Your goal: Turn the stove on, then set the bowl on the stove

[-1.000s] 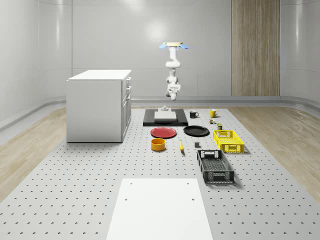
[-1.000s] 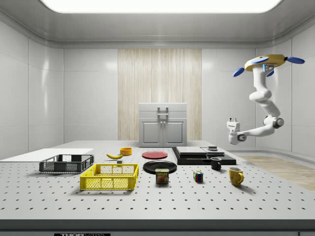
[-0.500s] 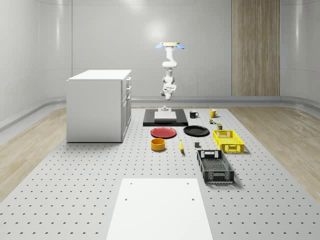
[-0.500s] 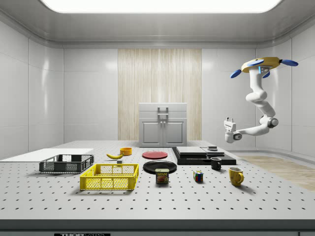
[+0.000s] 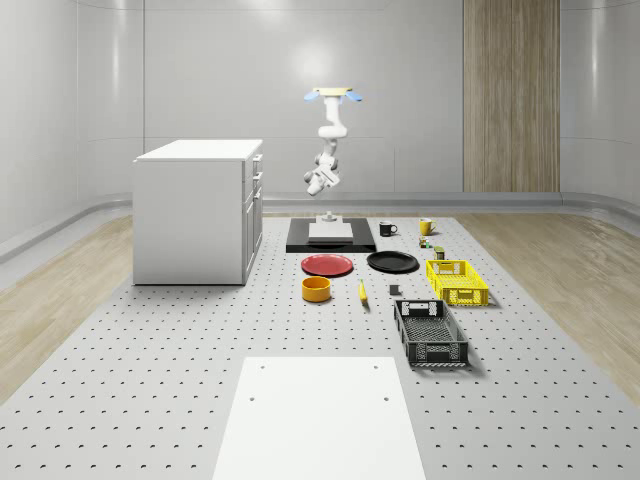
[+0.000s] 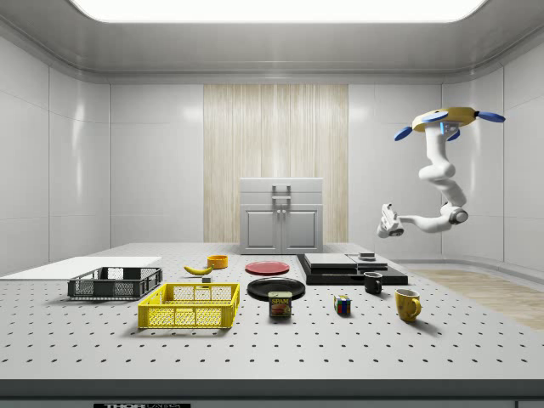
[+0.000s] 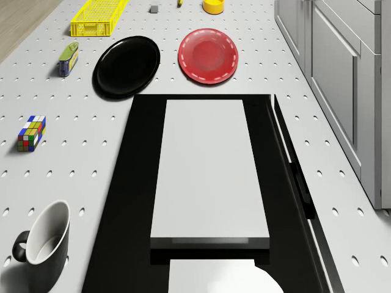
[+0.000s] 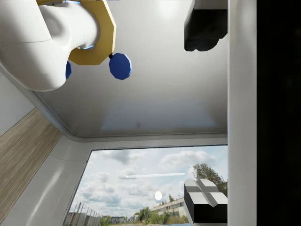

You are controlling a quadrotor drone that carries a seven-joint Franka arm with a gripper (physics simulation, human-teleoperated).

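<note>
Two steps make up this job, and as I judge it the first, switching on the stove (image 5: pixel 330 238), is the one in hand. The drone (image 5: pixel 335 95) hovers high beyond the stove's far end, on the side away from the crates. Its arm hangs down and bends out, so the gripper (image 6: pixel 387 223) sits in the air above that far end, well clear of the stove top. In the wrist view the gripper (image 8: pixel 204 117) points up at the ceiling with its two fingers (image 8: pixel 202 28) wide apart and nothing between them.

The next move, I'd say, calls for turning the wrist downward and lowering the gripper to the small raised block (image 5: pixel 327 216) at the stove's far end, which may be the switch. I can't tell for certain.

The bowl (image 5: pixel 316 289), an orange one, stands on the surface near the red plate (image 5: pixel 327 265), well apart from the stove and untouched. It looks empty. So does the black mug (image 7: pixel 43 238) beside the stove. The yellow crate (image 5: pixel 457 281) and the black crate (image 5: pixel 431 332) appear to hold nothing. I can't see inside the yellow mug (image 5: pixel 425 226).
</note>
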